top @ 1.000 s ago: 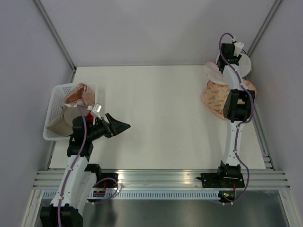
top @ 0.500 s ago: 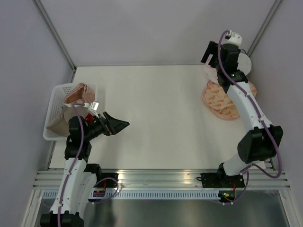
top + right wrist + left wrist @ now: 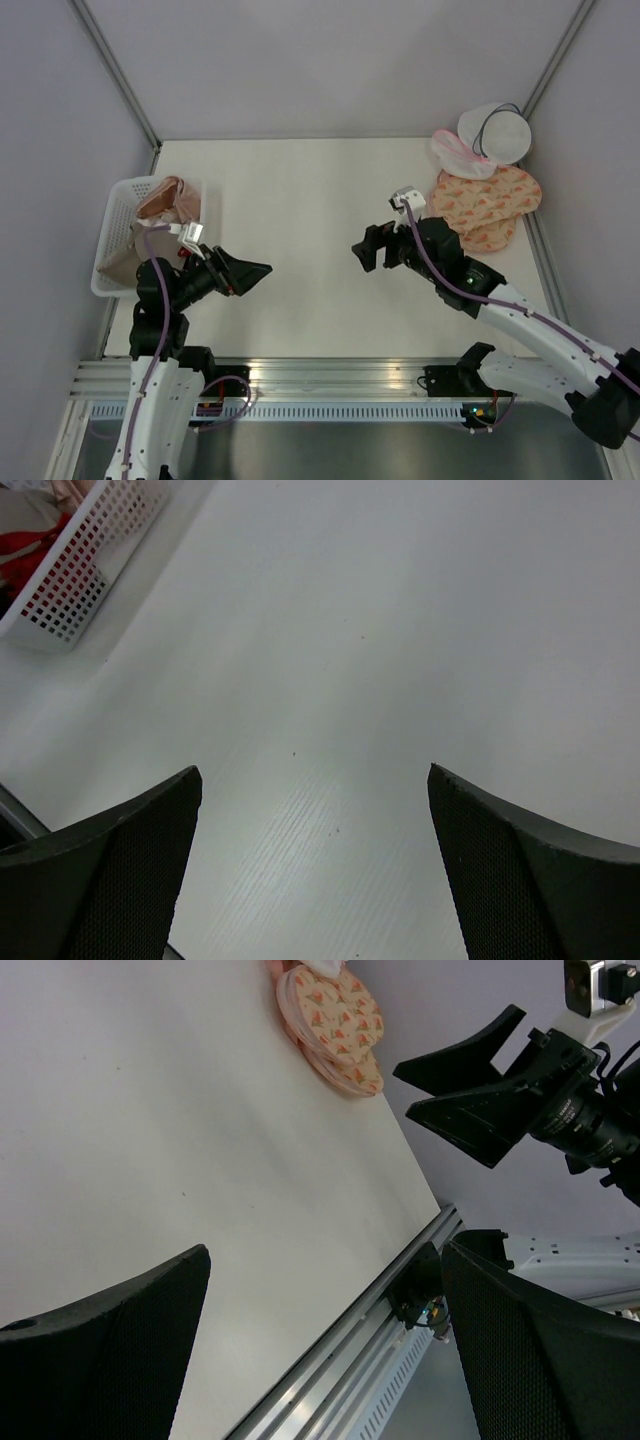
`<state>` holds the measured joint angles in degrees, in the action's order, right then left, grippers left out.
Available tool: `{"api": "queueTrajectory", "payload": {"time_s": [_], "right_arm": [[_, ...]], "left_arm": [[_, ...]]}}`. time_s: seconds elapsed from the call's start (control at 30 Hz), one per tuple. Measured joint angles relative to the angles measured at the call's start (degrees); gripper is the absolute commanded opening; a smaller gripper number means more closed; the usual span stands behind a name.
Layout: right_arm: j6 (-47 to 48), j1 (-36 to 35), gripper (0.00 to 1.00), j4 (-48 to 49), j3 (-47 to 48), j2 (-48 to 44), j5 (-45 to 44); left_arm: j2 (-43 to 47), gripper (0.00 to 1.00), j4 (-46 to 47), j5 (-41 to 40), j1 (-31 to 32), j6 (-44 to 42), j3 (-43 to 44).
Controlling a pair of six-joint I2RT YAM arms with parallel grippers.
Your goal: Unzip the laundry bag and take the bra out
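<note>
The laundry bag (image 3: 495, 133), a round white mesh drum with a dark wire rim, sits in the far right corner of the table. The greyish-beige bra (image 3: 122, 260) lies in the white basket (image 3: 112, 215) at the left. My left gripper (image 3: 258, 268) is open and empty, just right of the basket, pointing toward the table's middle; in the left wrist view (image 3: 325, 1360) it hangs over bare table. My right gripper (image 3: 364, 251) is open and empty above the table's middle, far from the bag; the right wrist view (image 3: 315, 880) shows bare table between its fingers.
A white mesh pouch with pink trim (image 3: 455, 155) and flat peach patterned rounds (image 3: 487, 203) lie near the bag; the rounds also show in the left wrist view (image 3: 335, 1018). The basket holds a pink-peach garment (image 3: 165, 197) and a red garment (image 3: 25, 555). An aluminium rail (image 3: 330, 375) runs along the near edge.
My right arm swung from the far right corner, by the laundry bag, down to the middle of the table. My left gripper shifted slightly and stays open.
</note>
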<state>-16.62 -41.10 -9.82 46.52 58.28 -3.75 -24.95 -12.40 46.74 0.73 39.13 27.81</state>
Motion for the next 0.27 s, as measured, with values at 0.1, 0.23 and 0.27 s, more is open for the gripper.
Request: {"api": "queueTrajectory", "payload": {"time_s": [0.1, 0.23, 0.27], "right_arm": [[-0.81, -0.66, 0.98, 0.5, -3.93, -6.58, -1.57], [-1.22, -0.7, 0.98, 2.14, -8.04, -11.15, -3.21], [-1.25, -0.7, 0.98, 2.67, -9.05, -11.76, -3.91]], "left_arm": [[2.23, 1.0, -1.2, -0.2, 0.04, -0.26, 0.04], [5.03, 1.0, -1.81, -0.07, 0.04, -0.26, 0.17], [5.29, 1.0, -1.86, 0.07, 0.04, -0.26, 0.33]]}}
